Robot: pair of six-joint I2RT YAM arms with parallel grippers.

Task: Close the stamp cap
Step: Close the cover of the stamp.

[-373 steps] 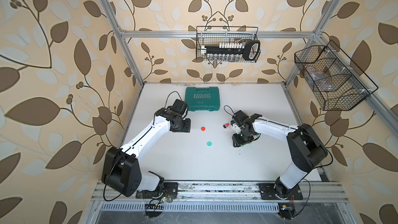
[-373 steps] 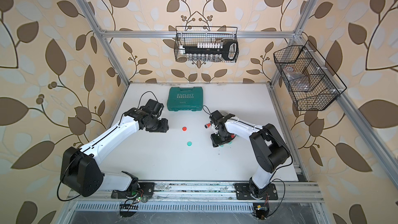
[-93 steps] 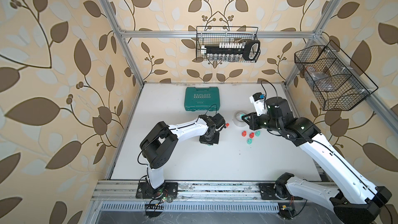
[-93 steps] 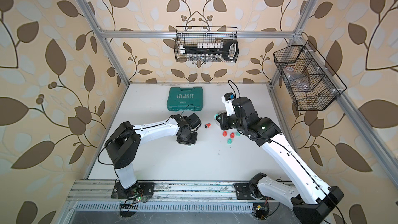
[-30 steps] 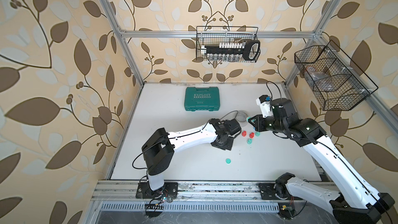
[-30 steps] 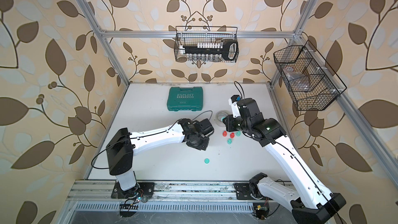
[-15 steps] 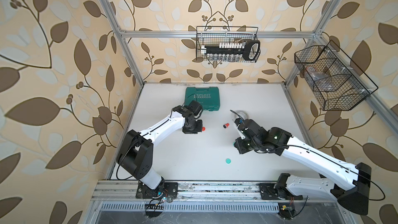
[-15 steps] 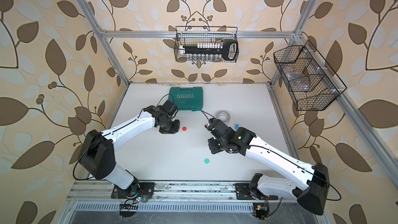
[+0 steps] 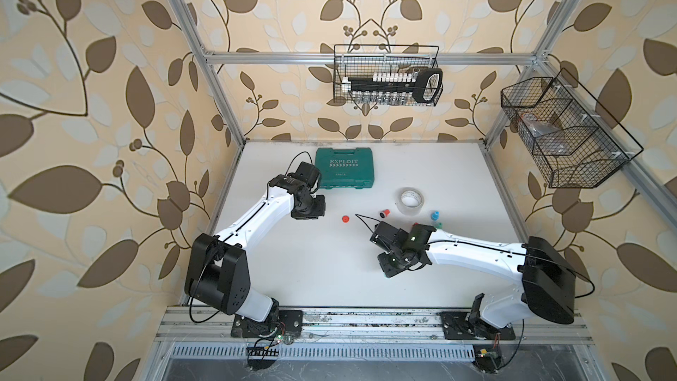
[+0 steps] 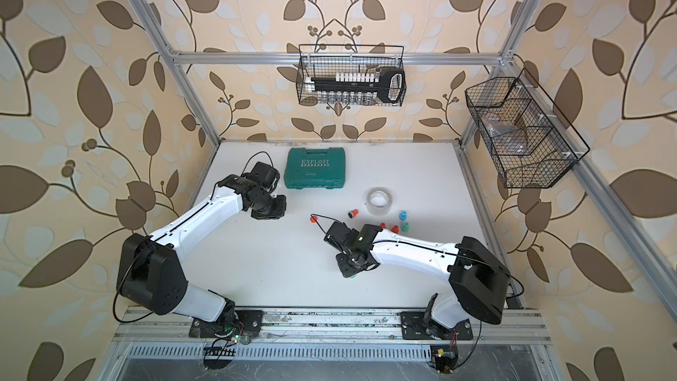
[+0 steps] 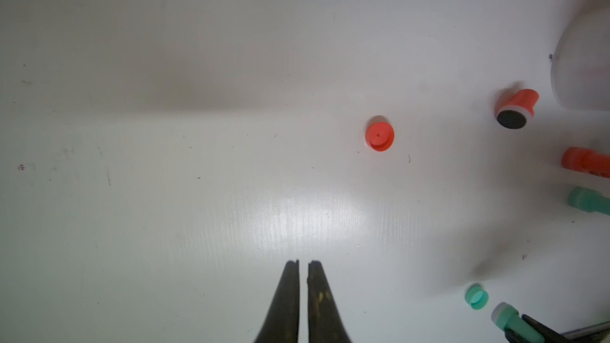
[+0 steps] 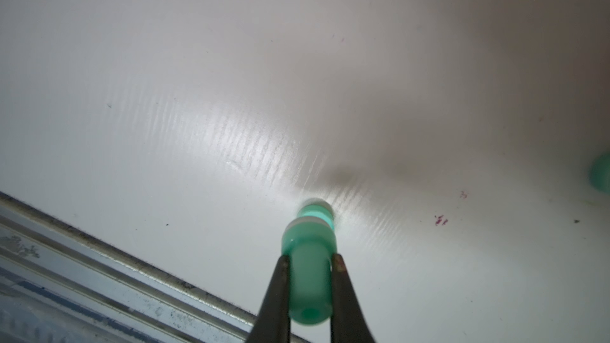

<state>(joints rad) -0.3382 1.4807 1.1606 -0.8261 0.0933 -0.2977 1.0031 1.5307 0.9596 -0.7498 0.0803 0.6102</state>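
Against half-second ago, we see right gripper (image 12: pixel 310 259) comes nearer, clamped on green stamp (image 12: pixel 310 292), tip by loose green cap (image 11: pixel 476 296), near side, right of centre. Left gripper (image 11: pixel 303 262) backs left, narrow slit, empty. We count three red stamps (image 10: pixel 353 213), one blue stamp (image 10: pixel 403 215), two green; two loose caps counting red cap (image 11: pixel 379 136); one tape roll (image 9: pixel 411 200).

The white tabletop (image 9: pixel 293 269) fills the middle of both top views. A green tool case (image 9: pixel 344 168) lies flat at its upper edge, left of centre. To the right and lower down is a tape roll (image 9: pixel 411 200). A red cap (image 9: pixel 345 218) sits near the centre. Between it and the roll a red stamp (image 9: pixel 384 213) lies on its side. Below the roll to the right stand a blue stamp (image 10: pixel 402 215), a standing green stamp (image 10: pixel 404 227) and two red stamps (image 10: pixel 394 229). A green cap (image 11: pixel 476 296) lies alone.
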